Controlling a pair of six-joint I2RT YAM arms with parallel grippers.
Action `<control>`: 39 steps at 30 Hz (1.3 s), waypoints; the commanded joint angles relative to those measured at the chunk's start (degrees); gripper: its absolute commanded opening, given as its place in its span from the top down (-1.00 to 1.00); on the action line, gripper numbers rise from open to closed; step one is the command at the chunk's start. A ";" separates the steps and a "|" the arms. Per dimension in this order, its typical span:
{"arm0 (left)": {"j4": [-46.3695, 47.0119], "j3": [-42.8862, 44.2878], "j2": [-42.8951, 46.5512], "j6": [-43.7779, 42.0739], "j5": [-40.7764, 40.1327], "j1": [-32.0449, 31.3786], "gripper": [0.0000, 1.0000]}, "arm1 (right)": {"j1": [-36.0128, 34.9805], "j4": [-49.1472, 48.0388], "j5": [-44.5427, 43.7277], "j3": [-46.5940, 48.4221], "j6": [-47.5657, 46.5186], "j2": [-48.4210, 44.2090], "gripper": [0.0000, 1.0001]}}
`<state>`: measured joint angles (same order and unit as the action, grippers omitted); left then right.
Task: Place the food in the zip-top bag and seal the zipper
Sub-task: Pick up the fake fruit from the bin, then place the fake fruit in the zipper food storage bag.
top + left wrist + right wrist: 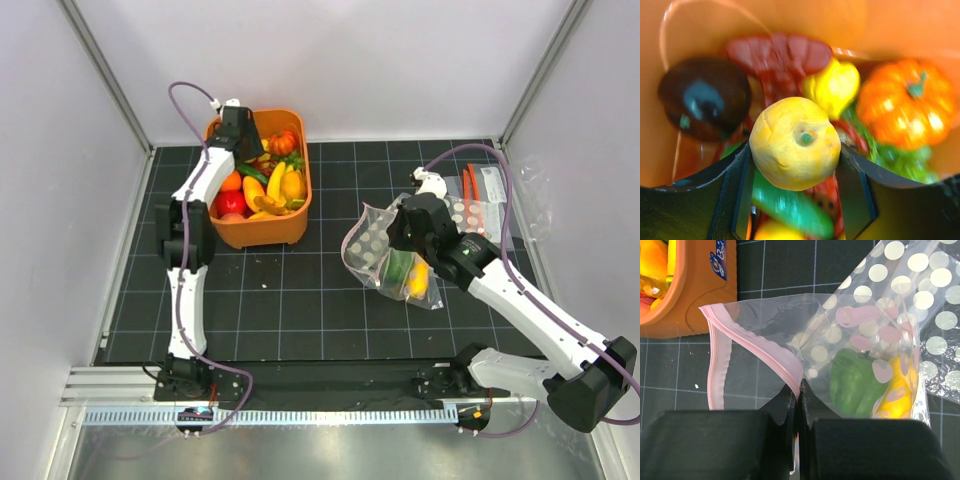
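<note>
- My left gripper (795, 172) was pinching a round yellow toy fruit (795, 142) between its two fingers, low inside the orange bin (258, 232).
- My right gripper (799, 392) had its jaws pressed together on the pale pink zipper (760, 347), holding one lip of the clear zip-top bag (770, 325) up so that the mouth gaped toward the bin.
- Inside the bag lay a green pepper (855, 385) and a yellow piece (897, 390), touching each other near the bottom.
- I judged the job early in its run: two items were bagged and one was in hand. The bin was crowded with a toy pumpkin (905, 107) and other pieces, and the zipper was unsealed along its whole length.
- A polka-dotted bag (935, 275) lay partly under the clear one.
- Everything sat on a black gridded mat (300, 300), enclosed by plain white walls (350, 60).
</note>
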<state>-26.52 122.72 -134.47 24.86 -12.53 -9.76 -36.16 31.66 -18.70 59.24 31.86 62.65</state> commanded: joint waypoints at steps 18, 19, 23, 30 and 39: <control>21.15 -53.33 57.97 1.07 21.33 -16.94 0.18 | -0.14 -2.74 0.15 -0.27 -0.04 -0.52 0.99; 22.03 -55.11 59.75 0.80 20.45 -20.44 0.18 | -0.14 -2.66 0.33 -0.27 0.05 -0.51 0.99; 29.13 -64.33 66.53 0.80 19.30 -28.37 0.12 | -0.14 -2.83 0.42 -0.44 0.05 -0.86 0.99; 31.44 -65.85 63.20 0.10 19.22 -38.12 0.14 | -0.14 -4.06 2.70 -0.88 -0.30 -1.57 0.99; 32.15 -58.04 47.92 -1.66 18.34 -42.89 0.16 | -0.14 -4.59 2.35 -1.50 -0.13 -2.97 0.99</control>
<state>2.35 60.03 -83.55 24.80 6.66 -52.66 -36.16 29.93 -16.10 57.76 31.79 61.71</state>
